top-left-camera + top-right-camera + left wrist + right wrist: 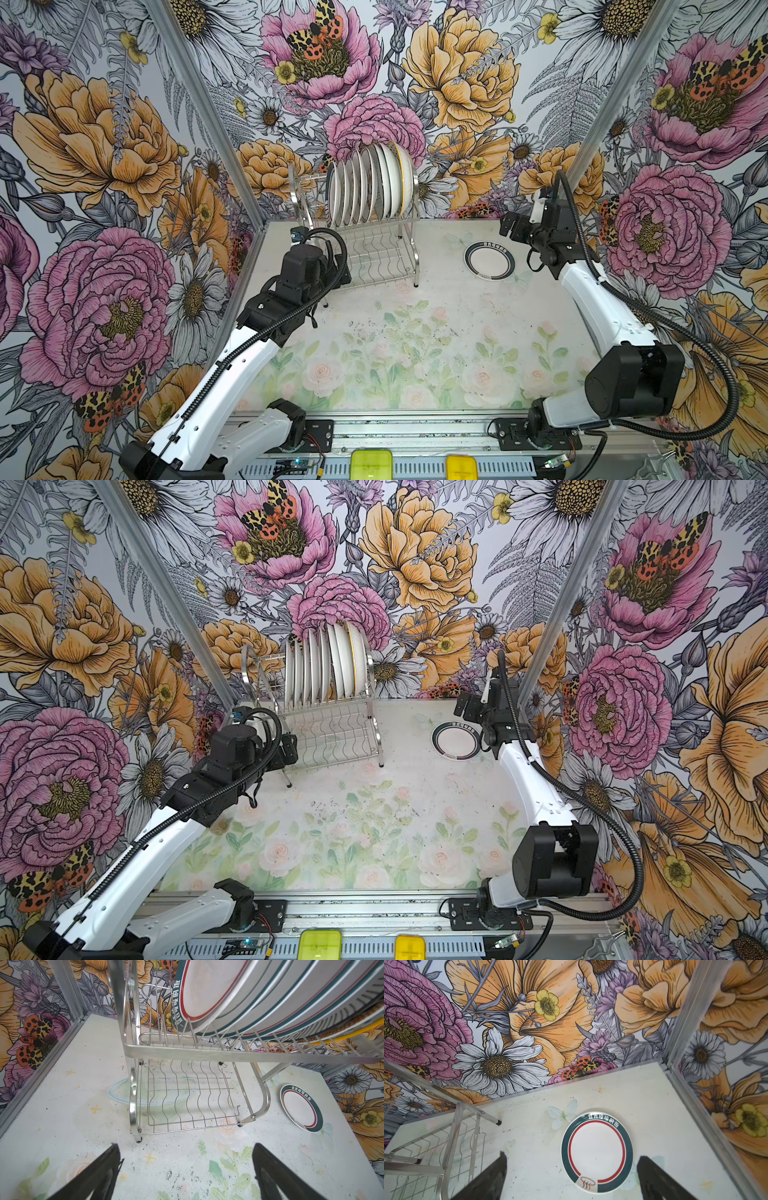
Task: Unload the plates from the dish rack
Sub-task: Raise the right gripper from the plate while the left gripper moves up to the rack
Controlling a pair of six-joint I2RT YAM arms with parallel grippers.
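Observation:
The steel dish rack (409, 232) (376, 729) stands at the back of the table. Several plates (370, 183) (328, 663) stand on edge in its upper tier; its lower shelf holds nothing. One plate with a dark green rim and red ring (489, 259) (597, 1151) lies flat on the table right of the rack. My left gripper (186, 1147) is open and empty, raised at the rack's front left corner. My right gripper (513, 226) (572, 1155) is open and empty, hovering well above and beside the flat plate, not touching it.
Floral walls with aluminium corner posts (208, 108) close in the back and both sides. The table (395, 340) has a pale flower print. Two yellow boxes (371, 463) sit on the front rail between the arm bases.

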